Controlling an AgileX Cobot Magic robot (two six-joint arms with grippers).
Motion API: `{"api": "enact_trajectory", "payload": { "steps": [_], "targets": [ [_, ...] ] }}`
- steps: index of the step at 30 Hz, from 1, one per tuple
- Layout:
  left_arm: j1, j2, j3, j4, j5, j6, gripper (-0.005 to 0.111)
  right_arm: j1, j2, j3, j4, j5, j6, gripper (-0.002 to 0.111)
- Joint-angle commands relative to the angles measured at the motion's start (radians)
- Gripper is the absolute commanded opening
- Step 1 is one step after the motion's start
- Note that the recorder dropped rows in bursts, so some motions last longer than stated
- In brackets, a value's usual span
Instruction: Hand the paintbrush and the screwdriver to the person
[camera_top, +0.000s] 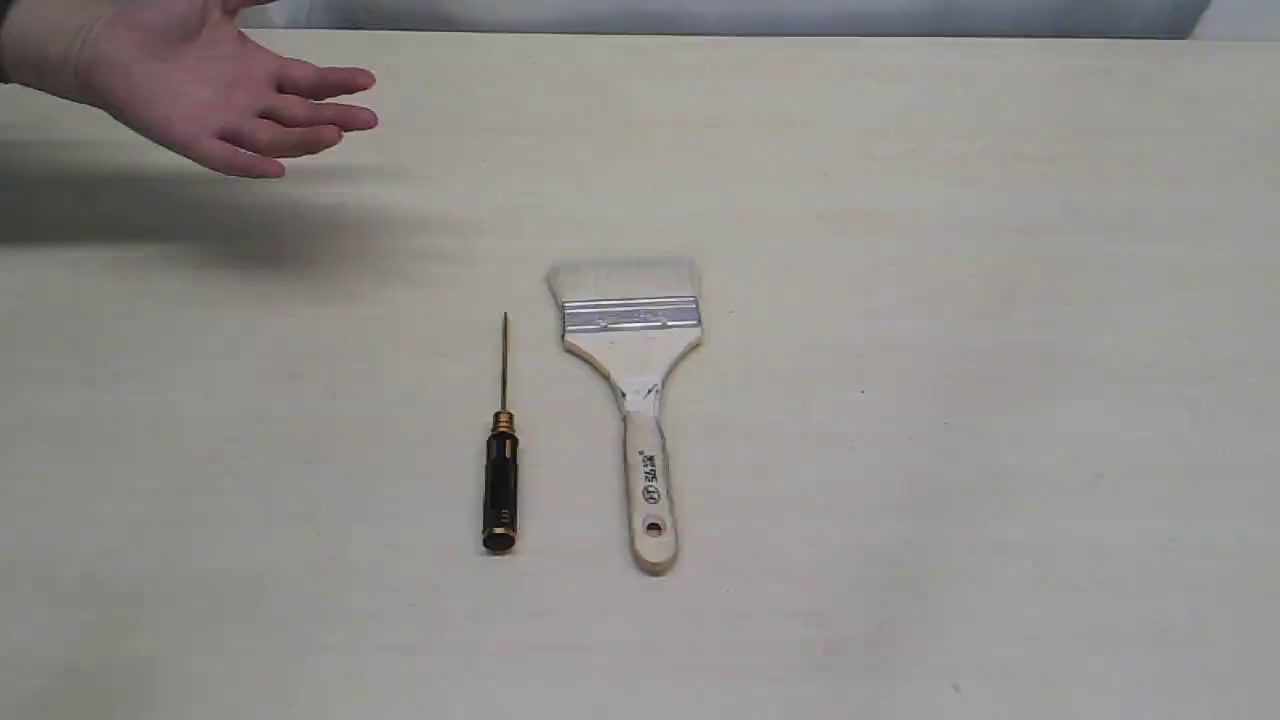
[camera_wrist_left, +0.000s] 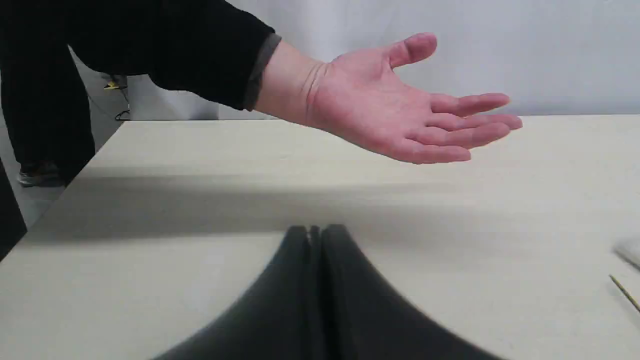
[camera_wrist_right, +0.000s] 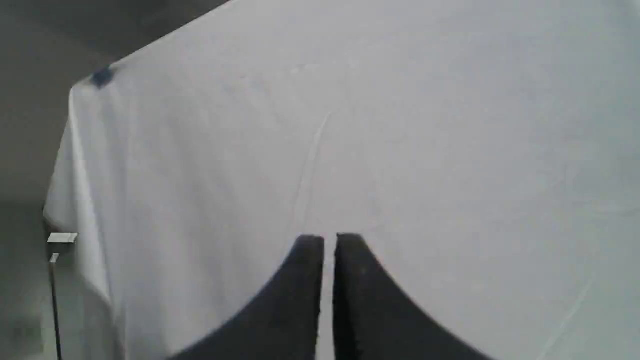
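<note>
The paintbrush (camera_top: 630, 370) lies flat mid-table, bristles toward the far edge, handle toward the near edge. Just to its left the screwdriver (camera_top: 500, 470) lies parallel, shaft pointing away; its shaft tip (camera_wrist_left: 625, 292) also shows in the left wrist view. The person's open palm (camera_top: 200, 95) hovers over the far left of the table, seen closer in the left wrist view as a hand (camera_wrist_left: 395, 107) with a dark sleeve. My left gripper (camera_wrist_left: 315, 231) is shut and empty, well above the table, short of the hand. My right gripper (camera_wrist_right: 330, 240) is shut, holding nothing, facing a white cloth.
The pale table (camera_top: 950, 300) spreads wide around both tools. Its left edge (camera_wrist_left: 75, 175) shows in the left wrist view, with the person's legs beyond. A white draped cloth (camera_wrist_right: 350, 125) fills the right wrist view. Neither arm shows in the exterior view.
</note>
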Motion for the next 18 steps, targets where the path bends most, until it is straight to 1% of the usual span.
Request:
{"api": "enact_trajectory", "payload": {
  "steps": [1,3,8,11,12,14,15,18],
  "targets": [
    [-0.008,-0.002,0.002,-0.004,-0.004,-0.002,0.000,-0.007,0.000,-0.075,-0.321,-0.016,0.210,0.005],
    [-0.008,-0.002,0.002,-0.004,-0.004,-0.002,0.000,-0.007,0.023,-0.132,-0.455,-0.016,0.307,0.005],
    [-0.008,-0.002,0.002,-0.001,-0.008,-0.002,0.000,-0.007,0.147,-0.354,-0.749,-0.016,0.571,0.005],
    [-0.008,-0.002,0.002,-0.001,-0.006,-0.002,0.000,-0.007,0.236,-0.483,-0.979,-0.016,0.802,0.005],
    [-0.008,-0.002,0.002,-0.001,-0.006,-0.002,0.000,-0.007,0.279,-0.544,-1.100,-0.027,0.926,0.005],
    [-0.008,-0.002,0.002,-0.001,-0.006,-0.002,0.000,-0.007,0.348,-0.631,-1.260,-0.062,1.098,0.005],
    [-0.008,-0.002,0.002,-0.001,-0.006,-0.002,0.000,-0.007,0.387,-0.674,-1.287,-0.093,1.176,0.005],
    [-0.008,-0.002,0.002,-0.001,-0.006,-0.002,0.000,-0.007,0.485,-0.741,-1.287,-0.176,1.246,0.005]
  ]
}}
